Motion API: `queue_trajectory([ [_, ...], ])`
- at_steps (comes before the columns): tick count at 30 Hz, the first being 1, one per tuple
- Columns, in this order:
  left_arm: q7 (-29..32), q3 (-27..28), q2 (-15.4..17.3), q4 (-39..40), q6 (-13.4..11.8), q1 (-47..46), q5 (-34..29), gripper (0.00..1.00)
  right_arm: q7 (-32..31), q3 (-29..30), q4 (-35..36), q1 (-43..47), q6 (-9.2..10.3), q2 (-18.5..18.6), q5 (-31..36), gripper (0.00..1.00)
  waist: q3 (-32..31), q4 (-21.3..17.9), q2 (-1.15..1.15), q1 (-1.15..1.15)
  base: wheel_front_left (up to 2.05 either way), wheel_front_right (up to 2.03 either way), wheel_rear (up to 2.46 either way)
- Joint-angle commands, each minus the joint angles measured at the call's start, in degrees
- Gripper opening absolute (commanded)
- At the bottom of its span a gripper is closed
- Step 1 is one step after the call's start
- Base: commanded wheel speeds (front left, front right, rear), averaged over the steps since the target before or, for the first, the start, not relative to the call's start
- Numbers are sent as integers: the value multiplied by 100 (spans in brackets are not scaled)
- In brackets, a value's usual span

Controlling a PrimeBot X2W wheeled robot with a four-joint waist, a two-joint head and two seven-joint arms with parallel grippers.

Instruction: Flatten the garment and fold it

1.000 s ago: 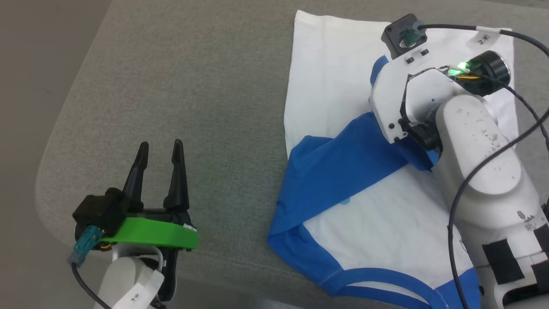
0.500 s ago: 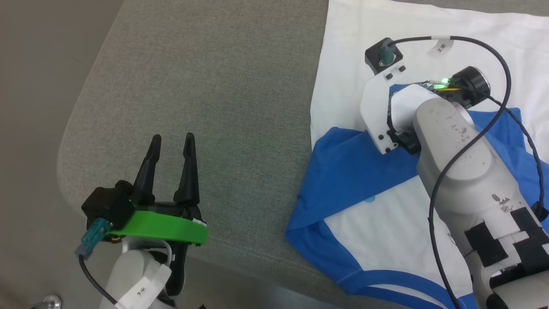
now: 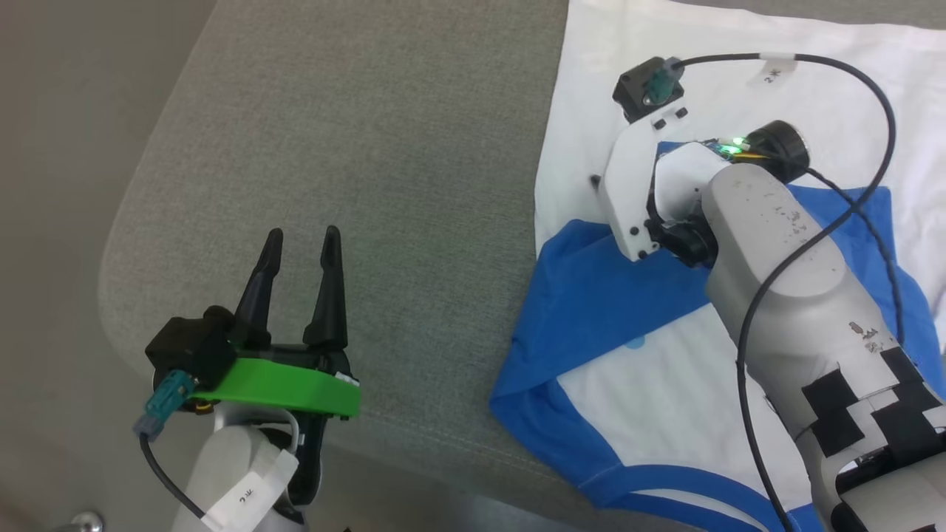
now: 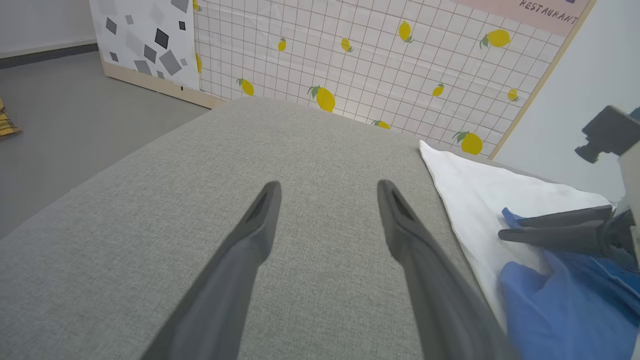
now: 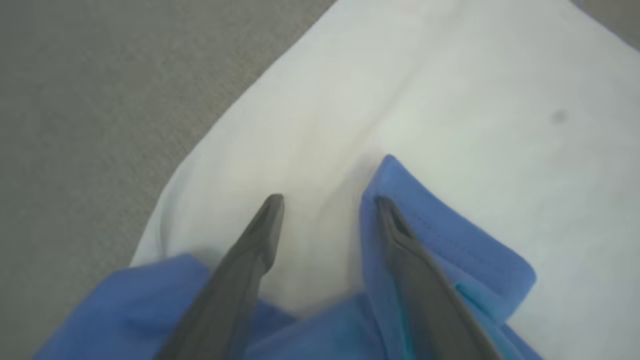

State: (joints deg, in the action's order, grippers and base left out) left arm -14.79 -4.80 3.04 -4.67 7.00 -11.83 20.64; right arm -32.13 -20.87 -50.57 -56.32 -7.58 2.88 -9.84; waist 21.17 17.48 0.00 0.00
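Evidently the right claw has been opened since the oldest picture, and in the last half second it has been carried slightly further across the soft white cotton shirt with bright blue sleeves point(image 3: 665, 399), toward the edge nearest the left claw point(image 3: 302, 232); the larger shift against the oldest picture is put down to the head camera having moved; the right claw's fingers are spread apart and nothing is gripped between them, only white cloth being seen below the gap; the stitched blue cuff point(image 5: 450, 240) lies just beside, perhaps touching, the finger on the right of the wrist view, and the rest of the blue sleeve point(image 3: 613, 295) is draped under and behind the wrist, across the white body; the left claw is likewise spread and empty, held over the grey woven cushion point(image 3: 369, 148), with the shirt well off to its right, and it has been kept there throughout; the sleeve is judged to have been laid inward and let go, so that one fold is taken as done; the body fold remains, and the bunched blue cloth behind the right claw may need smoothing first
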Motion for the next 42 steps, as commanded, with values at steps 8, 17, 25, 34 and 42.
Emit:
queue_trajectory([
  [8,-21,292,-16,-22,17,228,-267,100,1774,79,1480,826,9,192,-945,100,-646,-815,0,0,0,0,0],
  [17,-21,388,246,-70,37,179,-449,100,2949,935,3609,2486,9,612,-691,100,-730,-1653,0,0,0,0,0],
  [25,543,323,836,-242,43,-754,-388,100,3135,1751,4995,3758,9,283,-450,100,-387,-2280,0,0,0,0,0],
  [34,2072,38,1973,-717,47,-2598,-84,100,3103,1970,5603,4214,9,49,-443,100,401,-2979,0,0,0,0,0],
  [42,3969,-64,2489,-1532,20,-4074,280,100,3266,1916,5770,4240,9,3,-679,100,1071,-3369,0,0,0,0,0],
])
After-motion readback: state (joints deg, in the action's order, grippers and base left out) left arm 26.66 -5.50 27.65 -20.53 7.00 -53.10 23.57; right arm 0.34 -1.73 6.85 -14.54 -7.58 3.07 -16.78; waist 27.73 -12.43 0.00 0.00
